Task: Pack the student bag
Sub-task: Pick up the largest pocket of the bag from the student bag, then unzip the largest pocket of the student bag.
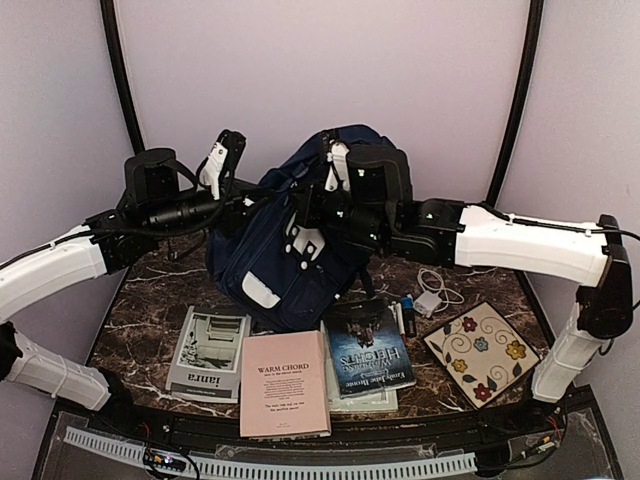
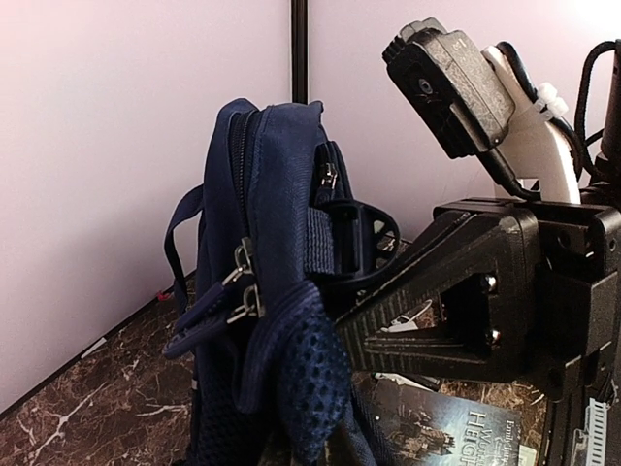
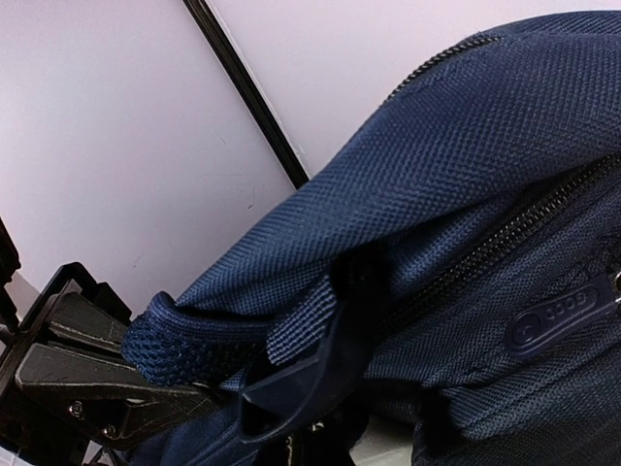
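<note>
The student bag [image 1: 300, 235], navy blue with a pale patch, stands upright at the middle back of the table. My left gripper [image 1: 243, 207] is at its left edge, shut on the padded mesh shoulder strap [image 2: 301, 379], which hides the jaws in the left wrist view. My right gripper [image 1: 312, 207] is at the top of the bag, shut on a webbing loop [image 3: 306, 320]. One of its fingers [image 3: 310, 379] shows under the loop. The bag's main zip [image 3: 505, 233] looks closed.
In front of the bag lie a grey booklet [image 1: 205, 352], a pink book [image 1: 285, 383], a dark "Wuthering Heights" book [image 1: 366, 345], a floral tile [image 1: 480, 350], a white charger with cable [image 1: 432, 297] and a blue pen [image 1: 408, 312]. Walls close in behind.
</note>
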Tool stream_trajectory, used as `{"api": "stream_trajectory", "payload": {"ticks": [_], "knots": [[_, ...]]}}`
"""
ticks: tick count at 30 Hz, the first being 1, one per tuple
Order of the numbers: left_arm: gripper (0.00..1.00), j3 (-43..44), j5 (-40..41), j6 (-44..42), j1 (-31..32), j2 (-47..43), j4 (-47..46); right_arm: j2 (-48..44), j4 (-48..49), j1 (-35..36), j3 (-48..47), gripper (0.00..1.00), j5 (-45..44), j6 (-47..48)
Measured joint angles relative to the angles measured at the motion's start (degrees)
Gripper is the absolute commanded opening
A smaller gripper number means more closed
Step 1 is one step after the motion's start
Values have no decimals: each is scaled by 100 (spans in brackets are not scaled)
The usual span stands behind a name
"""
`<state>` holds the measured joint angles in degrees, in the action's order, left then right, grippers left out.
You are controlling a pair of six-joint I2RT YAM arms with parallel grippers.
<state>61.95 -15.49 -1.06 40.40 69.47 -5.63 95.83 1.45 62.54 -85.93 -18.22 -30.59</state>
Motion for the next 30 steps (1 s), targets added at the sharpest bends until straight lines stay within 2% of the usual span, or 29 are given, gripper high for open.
{"api": "stream_trajectory", "payload": {"ticks": [5,12,22,27,30], "knots": [[0,0,7,-50,22,7,-4,-160,46,-37,221,0,48,-7],[0,-4,-20,-151,76,20,-31,-275,-37,-210,485,12,151,-85],[0,-9,-72,-149,74,28,-72,-260,90,-223,476,18,470,129],[0,-24,-79,-151,76,31,-109,-710,221,-249,979,19,557,234],[0,-28,-76,-151,103,31,-116,-1023,195,-249,1156,25,540,273]]}}
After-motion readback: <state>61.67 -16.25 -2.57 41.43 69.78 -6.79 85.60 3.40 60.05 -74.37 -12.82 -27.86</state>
